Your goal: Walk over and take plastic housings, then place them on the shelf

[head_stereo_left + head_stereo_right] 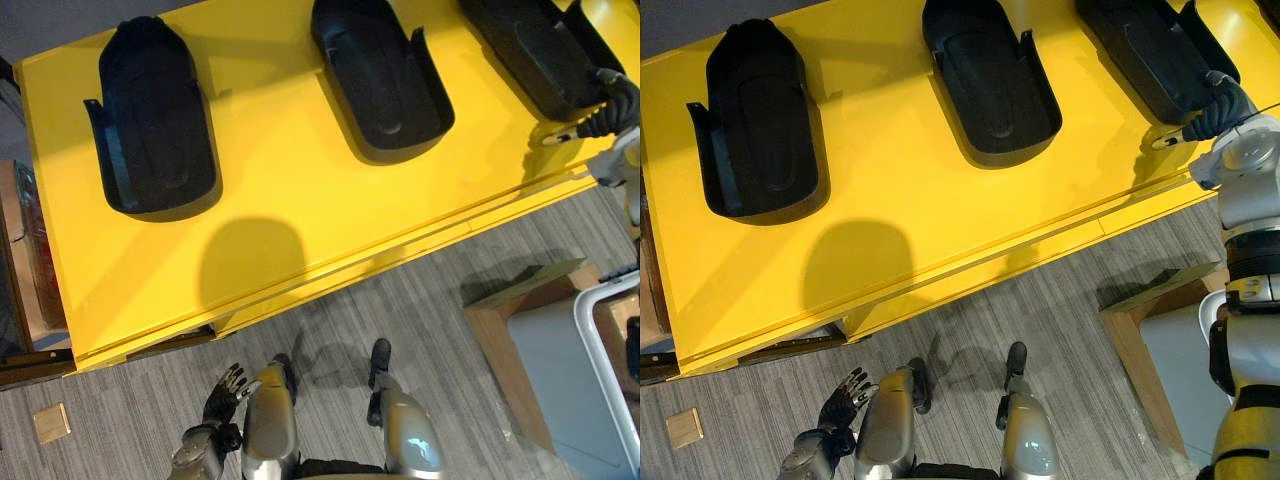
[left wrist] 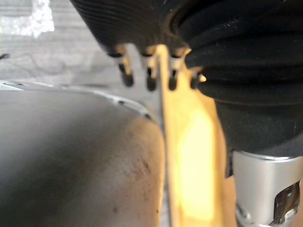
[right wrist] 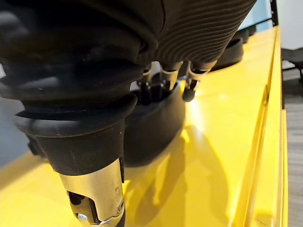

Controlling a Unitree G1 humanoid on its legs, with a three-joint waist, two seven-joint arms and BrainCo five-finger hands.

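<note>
Left hand (image 1: pixel 225 392) hangs low, fingers released. Three black plastic housings lie on the yellow surface (image 1: pixel 290 200): left housing (image 1: pixel 150 120), middle housing (image 1: pixel 380 75), right housing (image 1: pixel 535 55). Right hand (image 1: pixel 1223 108) is at the right housing's near rim with fingertips (image 3: pixel 189 93) over it; it's open, not clamped. Shells look rigid, light and slick, so probably pinch a raised side wall.

The left hand (image 1: pixel 224 392) hangs low at the near left, its fingers loosely spread and straight. The right arm (image 1: pixel 1246 190) stretches to the far right, where the right hand (image 1: pixel 1218 108) is held out, fingers fairly straight and thumb pointing off to the left.
</note>
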